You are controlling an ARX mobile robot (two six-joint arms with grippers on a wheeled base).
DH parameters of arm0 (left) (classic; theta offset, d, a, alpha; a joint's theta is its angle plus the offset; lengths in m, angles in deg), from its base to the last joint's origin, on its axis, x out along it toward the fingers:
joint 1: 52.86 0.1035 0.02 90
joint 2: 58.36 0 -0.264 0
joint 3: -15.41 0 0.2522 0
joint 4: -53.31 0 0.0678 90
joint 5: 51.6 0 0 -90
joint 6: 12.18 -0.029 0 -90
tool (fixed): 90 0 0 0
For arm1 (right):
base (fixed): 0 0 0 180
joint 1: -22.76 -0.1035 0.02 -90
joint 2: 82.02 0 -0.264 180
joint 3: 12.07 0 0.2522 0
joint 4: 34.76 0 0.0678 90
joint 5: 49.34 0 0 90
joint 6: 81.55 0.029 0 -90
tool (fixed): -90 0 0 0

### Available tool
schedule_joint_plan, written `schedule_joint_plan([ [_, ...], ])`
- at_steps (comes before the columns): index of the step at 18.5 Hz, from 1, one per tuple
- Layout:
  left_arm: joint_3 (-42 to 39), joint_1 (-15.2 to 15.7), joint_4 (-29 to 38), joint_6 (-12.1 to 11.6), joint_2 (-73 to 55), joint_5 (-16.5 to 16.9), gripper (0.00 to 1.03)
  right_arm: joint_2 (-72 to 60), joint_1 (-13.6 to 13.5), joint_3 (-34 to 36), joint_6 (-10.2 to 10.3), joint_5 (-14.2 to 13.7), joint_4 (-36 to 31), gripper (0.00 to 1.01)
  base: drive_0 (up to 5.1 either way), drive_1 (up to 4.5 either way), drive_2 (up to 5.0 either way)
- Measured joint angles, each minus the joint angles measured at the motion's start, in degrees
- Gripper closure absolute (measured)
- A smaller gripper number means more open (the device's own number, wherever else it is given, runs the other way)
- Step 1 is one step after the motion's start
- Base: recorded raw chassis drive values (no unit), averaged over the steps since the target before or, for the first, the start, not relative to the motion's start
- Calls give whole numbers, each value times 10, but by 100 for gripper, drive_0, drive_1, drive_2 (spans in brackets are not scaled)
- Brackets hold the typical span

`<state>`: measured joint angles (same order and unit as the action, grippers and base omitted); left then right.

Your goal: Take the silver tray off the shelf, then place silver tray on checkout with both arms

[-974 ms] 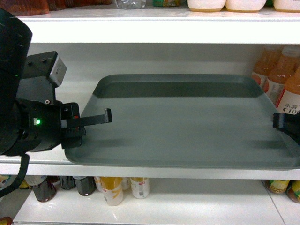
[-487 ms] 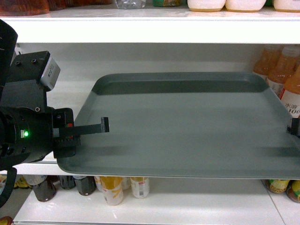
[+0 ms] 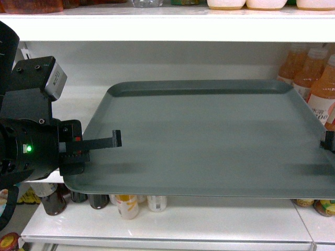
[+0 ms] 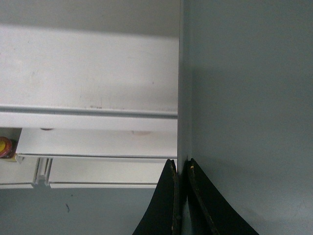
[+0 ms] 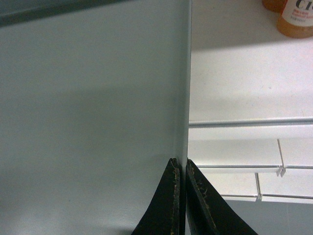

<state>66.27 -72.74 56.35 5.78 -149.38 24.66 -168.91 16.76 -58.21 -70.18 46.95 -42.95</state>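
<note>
The silver tray (image 3: 204,138) is a flat dark grey-green rectangle held level, with its near edge out past the front of the white shelf (image 3: 78,102). My left gripper (image 3: 116,140) is shut on the tray's left rim, its upper finger lying on top. In the left wrist view the left gripper (image 4: 182,164) pinches the rim of the tray (image 4: 244,98), beyond the front edge of the shelf (image 4: 88,68). My right gripper (image 3: 330,142) is shut on the right rim. The right wrist view shows this gripper (image 5: 181,162) clamped on the edge of the tray (image 5: 93,98). The checkout is out of view.
Orange juice bottles (image 3: 316,89) stand on the shelf just right of the tray's far corner, also seen as bottles (image 5: 296,17). An upper shelf board (image 3: 157,29) runs above. Bottles and cans (image 3: 125,205) stand on the lower shelf (image 3: 172,225) under the tray.
The tray has come out toward me, its near edge now past the shelf front. Both grippers drew back with it, still shut on its rims.
</note>
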Motion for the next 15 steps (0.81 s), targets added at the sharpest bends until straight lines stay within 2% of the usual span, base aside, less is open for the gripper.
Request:
schedule_joint_plan([
  [15, 0, 0, -1, -2, 0, -2, 100, -1, 0, 0, 2, 1, 1, 99, 4, -418, 425],
])
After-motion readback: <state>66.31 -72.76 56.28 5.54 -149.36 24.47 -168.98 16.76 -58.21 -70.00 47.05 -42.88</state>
